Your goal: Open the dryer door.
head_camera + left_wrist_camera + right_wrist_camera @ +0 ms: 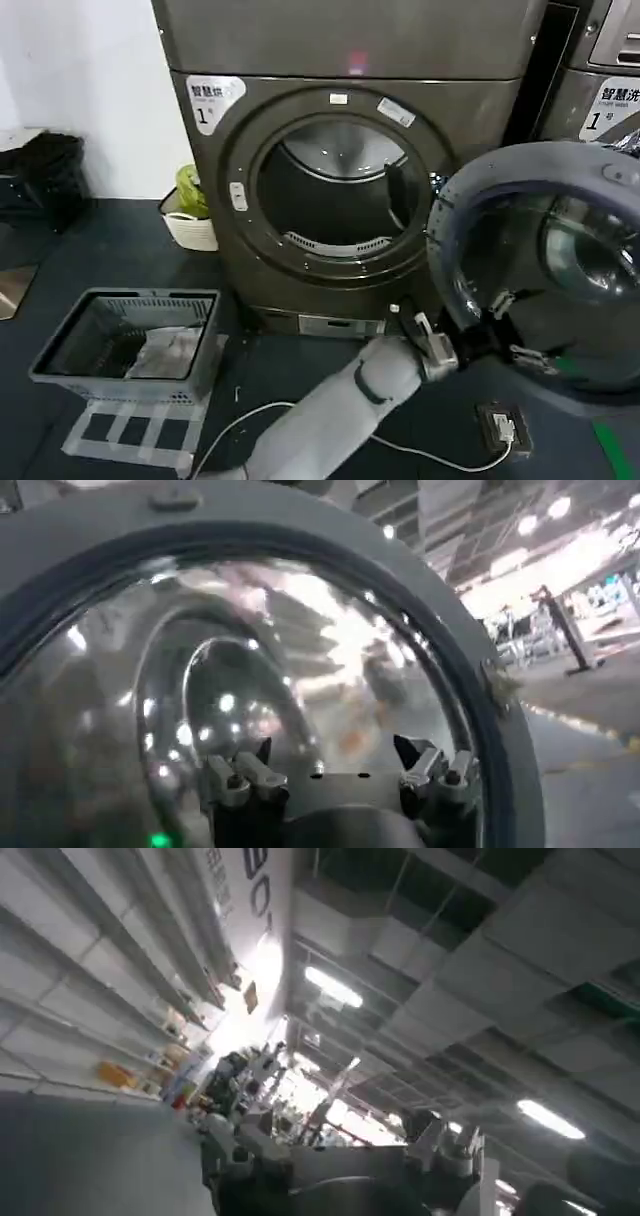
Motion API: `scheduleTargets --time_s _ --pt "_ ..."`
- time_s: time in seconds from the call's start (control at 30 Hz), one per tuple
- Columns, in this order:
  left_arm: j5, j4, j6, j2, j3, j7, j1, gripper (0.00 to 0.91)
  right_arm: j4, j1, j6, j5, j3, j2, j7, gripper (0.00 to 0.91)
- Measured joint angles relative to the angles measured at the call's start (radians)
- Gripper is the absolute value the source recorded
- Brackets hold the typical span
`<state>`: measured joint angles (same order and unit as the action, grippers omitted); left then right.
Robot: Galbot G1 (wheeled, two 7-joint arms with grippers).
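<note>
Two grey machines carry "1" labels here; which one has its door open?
The dryer on the left, drum exposed. Its dryer door is swung wide toward the left gripper; the second grey machine sits at the right edge.

Overall light: from my station the head view looked dim and flat, the floor nearly black.
Dryer [330, 150] front: a small red light glowed at its top edge; the drum mouth caught a pale sheen at the upper back.
Dryer door [545, 270]: soft and smeared on the right, its glass holding faint grey reflections.
Left wrist view: the door glass [250, 700] was crowded with bright specks and blurred streaks; strong glare burned at the far right.
Right wrist view: ceiling strip lights [335, 988] blew out white, everything else hazy.
</note>
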<state>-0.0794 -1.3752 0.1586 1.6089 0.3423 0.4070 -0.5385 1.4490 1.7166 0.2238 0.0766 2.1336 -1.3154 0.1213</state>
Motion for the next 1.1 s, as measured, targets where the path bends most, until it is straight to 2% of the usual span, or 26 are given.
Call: scheduleTargets --time_s 0.13,0.3,0.47,0.6,0.7,0.93,1.03,1.1 --pt "0.002 0.039 -0.001 0.000 -0.004 -0.001 0.018 0.907 -0.012 0.006 0.008 0.000 0.012 0.000 0.000 0.907" --pt "0.000 0.017 -0.031 0.000 0.005 0.002 -0.009 0.907 -0.025 0.002 0.003 0.003 0.017 0.014 -0.005 0.907" --pt "-0.035 -0.102 -0.064 0.000 0.014 0.003 -0.071 0.907 -0.051 -0.002 0.012 0.005 0.014 0.035 -0.022 0.907" --pt "-0.051 -0.258 -0.077 -0.024 -0.009 0.003 -0.133 0.907 -0.068 -0.004 0.021 0.007 0.006 0.047 -0.029 0.907" --pt "-0.058 -0.370 -0.076 -0.172 -0.037 0.002 -0.177 0.907 -0.078 -0.005 0.046 0.023 -0.003 0.058 -0.037 0.907" --pt "-0.100 -0.615 -0.050 -0.550 -0.165 0.001 -0.303 0.907 -0.102 -0.015 0.059 0.038 -0.036 0.086 -0.054 0.907" --pt "-0.103 -0.678 -0.032 -0.692 -0.238 -0.013 -0.350 0.907 -0.118 -0.023 0.107 0.046 -0.055 0.100 -0.064 0.907" --pt "-0.082 -0.697 0.001 -0.795 -0.298 -0.027 -0.381 0.907 -0.120 -0.026 0.111 0.052 -0.069 0.103 -0.073 0.907"
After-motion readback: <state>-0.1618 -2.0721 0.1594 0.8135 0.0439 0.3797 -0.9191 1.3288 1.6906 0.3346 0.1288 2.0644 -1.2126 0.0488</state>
